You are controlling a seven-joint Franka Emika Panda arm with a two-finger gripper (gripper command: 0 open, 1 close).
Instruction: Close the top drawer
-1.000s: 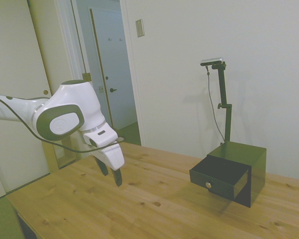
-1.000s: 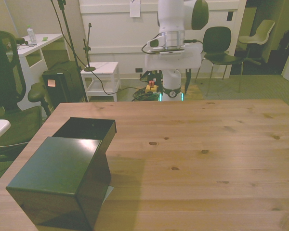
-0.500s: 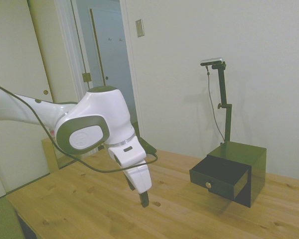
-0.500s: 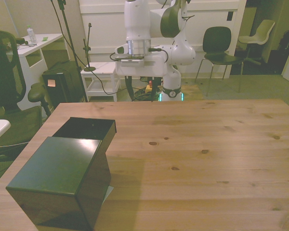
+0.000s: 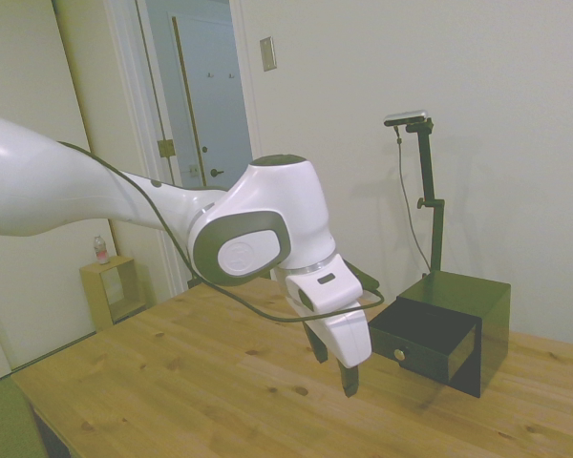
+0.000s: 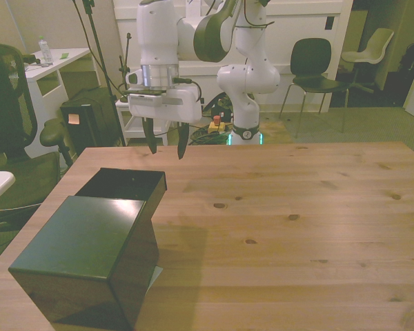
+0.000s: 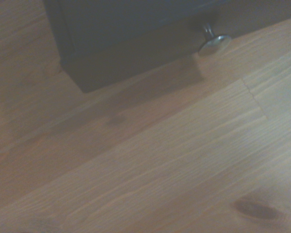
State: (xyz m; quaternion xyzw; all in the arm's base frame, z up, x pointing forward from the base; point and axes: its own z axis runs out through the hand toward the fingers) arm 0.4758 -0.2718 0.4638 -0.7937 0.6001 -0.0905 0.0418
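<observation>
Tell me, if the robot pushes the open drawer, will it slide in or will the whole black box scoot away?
The top drawer looks stiff and boxy, so it should probably slide in straight. The cabinet sits flat on the bare wooden table, so it might scoot under a hard shove. The open gripper hangs in front of the drawer, apart from it.

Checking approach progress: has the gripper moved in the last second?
Yes. In the side view the gripper has swung across the table toward the cabinet, now just short of the open top drawer.

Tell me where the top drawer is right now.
The top drawer juts open from the black cabinet at the side view's right, its knob facing the end effector, which hangs just short of it.
</observation>
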